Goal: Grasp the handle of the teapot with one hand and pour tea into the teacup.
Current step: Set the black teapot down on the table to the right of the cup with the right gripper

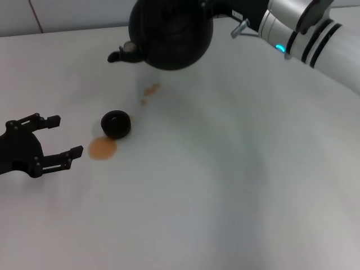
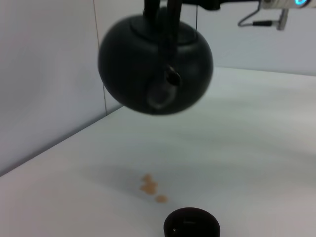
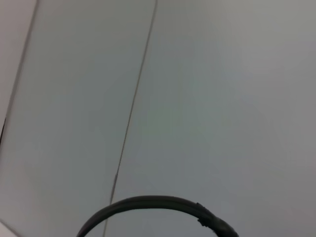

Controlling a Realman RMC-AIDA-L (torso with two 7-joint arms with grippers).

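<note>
Two spills of tea (image 1: 102, 148) on the worktop (image 1: 236, 185); we judge the teapot (image 1: 171, 31), hung from the right tool by its handle (image 2: 165, 29), spout left, well behind the teacup (image 1: 116, 124); grip unseen; left tool (image 1: 56, 136) open, empty

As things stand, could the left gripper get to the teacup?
Probably yes. The left gripper hovers open above the table beside the teacup, with only bare table and a tea puddle between them. The teapot hangs farther back on the right arm, out of that path.
</note>
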